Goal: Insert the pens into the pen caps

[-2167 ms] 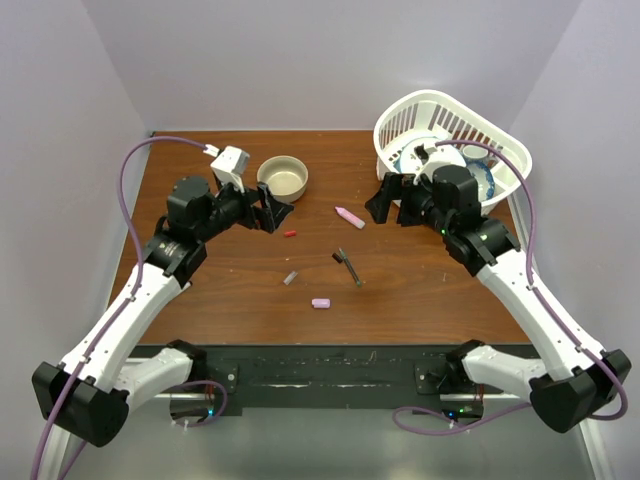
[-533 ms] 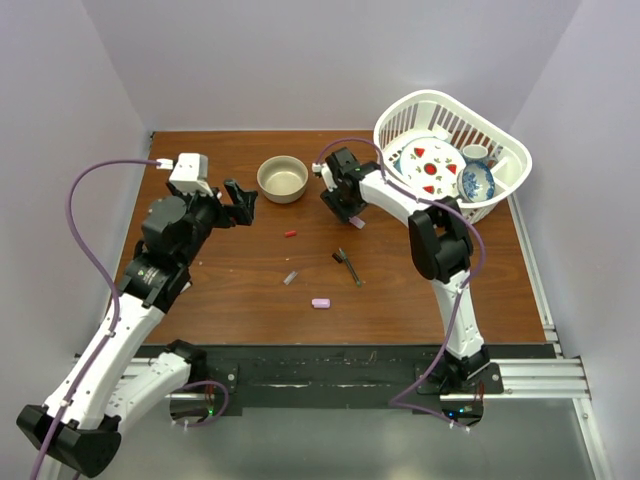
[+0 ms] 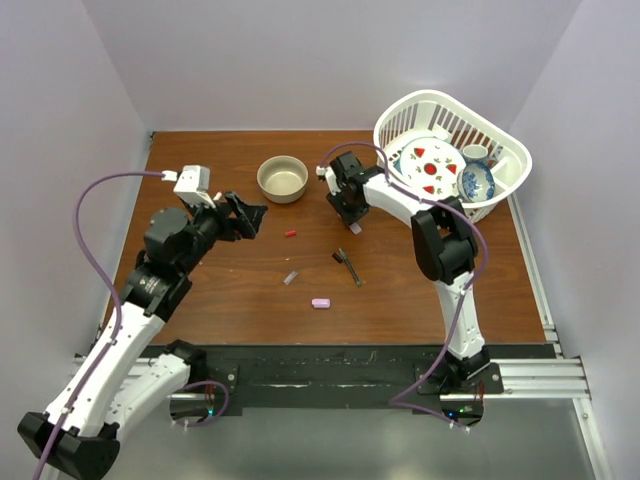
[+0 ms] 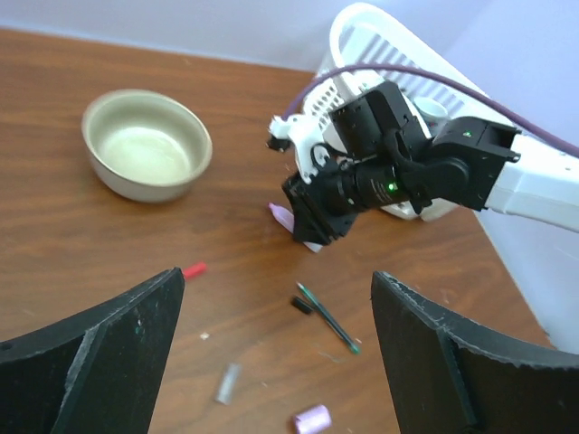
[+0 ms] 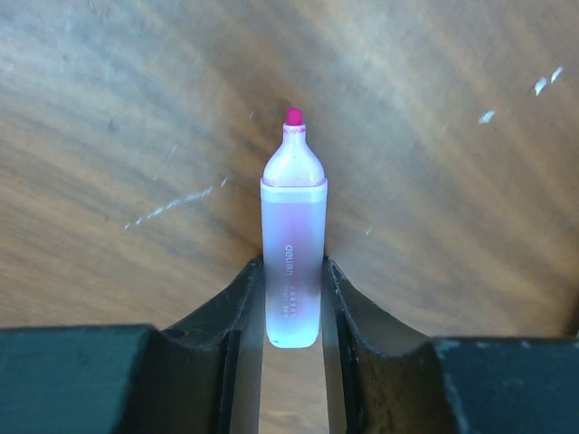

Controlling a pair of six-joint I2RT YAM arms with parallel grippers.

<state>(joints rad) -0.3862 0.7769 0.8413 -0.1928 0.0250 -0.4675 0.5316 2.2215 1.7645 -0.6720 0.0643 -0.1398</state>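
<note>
The chunky pink marker (image 5: pixel 293 244) lies on the table with my right gripper (image 5: pixel 292 271) shut on its rear end, both fingers touching its sides. Its pink tip (image 4: pixel 280 215) sticks out from under that gripper (image 3: pixel 351 214). My left gripper (image 3: pixel 250 213) hovers open left of centre, nothing between its fingers (image 4: pixel 276 277). A dark slim pen (image 3: pixel 351 269) lies mid-table beside a small black piece (image 4: pixel 301 306). Three pen caps lie loose: red (image 3: pixel 290 233), grey (image 3: pixel 291 277) and pink (image 3: pixel 321 303).
A tan bowl (image 3: pixel 283 179) stands at the back centre, left of the right gripper. A white basket (image 3: pixel 500 140) with dishes fills the back right corner. The right arm reaches across the table from the right.
The right arm swung from beside the basket to the pink marker, and its jaws have now closed on it. The left gripper moved slightly left.
</note>
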